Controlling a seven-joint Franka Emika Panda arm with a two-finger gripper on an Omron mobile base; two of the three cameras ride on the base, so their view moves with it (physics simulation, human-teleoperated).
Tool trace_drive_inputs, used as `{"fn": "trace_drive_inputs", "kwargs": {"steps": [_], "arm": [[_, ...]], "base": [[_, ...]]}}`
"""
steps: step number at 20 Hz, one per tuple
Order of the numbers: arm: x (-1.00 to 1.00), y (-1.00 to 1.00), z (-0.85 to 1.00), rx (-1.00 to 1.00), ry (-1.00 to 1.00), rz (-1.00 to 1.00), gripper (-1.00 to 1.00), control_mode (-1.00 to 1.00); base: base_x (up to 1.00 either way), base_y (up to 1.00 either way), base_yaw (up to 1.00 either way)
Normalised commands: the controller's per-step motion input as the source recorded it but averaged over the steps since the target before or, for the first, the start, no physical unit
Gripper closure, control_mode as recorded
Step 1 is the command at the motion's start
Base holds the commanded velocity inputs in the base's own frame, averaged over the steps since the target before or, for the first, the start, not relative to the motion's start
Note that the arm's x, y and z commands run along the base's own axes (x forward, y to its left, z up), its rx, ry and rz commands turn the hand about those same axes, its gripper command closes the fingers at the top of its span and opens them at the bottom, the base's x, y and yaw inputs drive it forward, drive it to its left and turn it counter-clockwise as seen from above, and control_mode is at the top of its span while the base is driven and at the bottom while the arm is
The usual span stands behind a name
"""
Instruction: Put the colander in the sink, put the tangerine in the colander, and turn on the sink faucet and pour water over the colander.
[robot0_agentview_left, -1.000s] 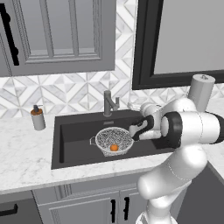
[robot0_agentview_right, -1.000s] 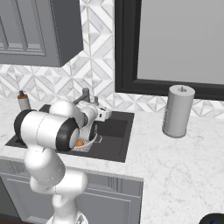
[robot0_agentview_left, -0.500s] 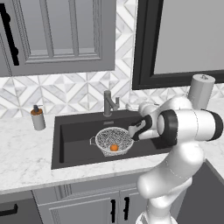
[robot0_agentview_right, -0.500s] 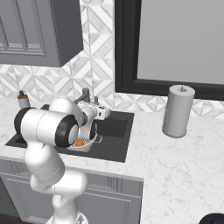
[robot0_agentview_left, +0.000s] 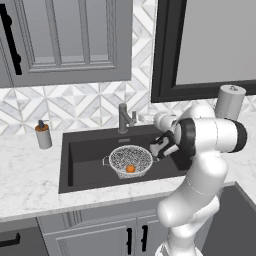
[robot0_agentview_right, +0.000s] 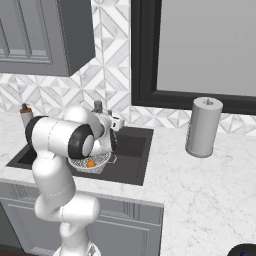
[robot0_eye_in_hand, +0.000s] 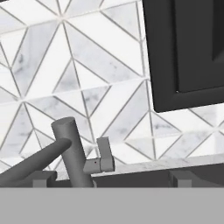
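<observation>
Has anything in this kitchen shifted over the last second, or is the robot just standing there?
Only the arm has moved: its hand has drifted slightly back over the sink, toward the sink faucet. The open gripper has taken hold of nothing. The colander sits as before in the sink with the tangerine inside. The soap dispenser and paper towel roll have not moved.

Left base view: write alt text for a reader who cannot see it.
A silvery colander holding a small tangerine sits in a black sink set in white marble, with the dark faucet behind it. The white arm's open gripper hovers behind and to the right of the colander; a soap dispenser stands on the counter at left.
</observation>
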Motion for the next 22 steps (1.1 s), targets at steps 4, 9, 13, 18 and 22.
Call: {"fn": "trace_drive_inputs", "kwargs": {"steps": [4, 9, 13, 18, 22], "arm": [[0.23, 0.0, 0.0, 0.0, 0.0, 0.04, -1.0, -1.0], [0.21, -0.04, -0.01, 0.02, 0.0, 0.06, -1.0, -1.0], [0.17, 0.0, -0.11, 0.0, 0.0, 0.01, -1.0, -1.0], [0.12, 0.02, -0.22, 0.0, 0.0, 0.0, -1.0, -1.0], [0.13, 0.05, -0.28, 0.0, 0.0, 0.0, -1.0, -1.0]], "base": [[0.0, 0.0, 0.0], [0.0, 0.0, 0.0], [0.0, 0.0, 0.0], [0.0, 0.0, 0.0], [0.0, 0.0, 0.0]]}}
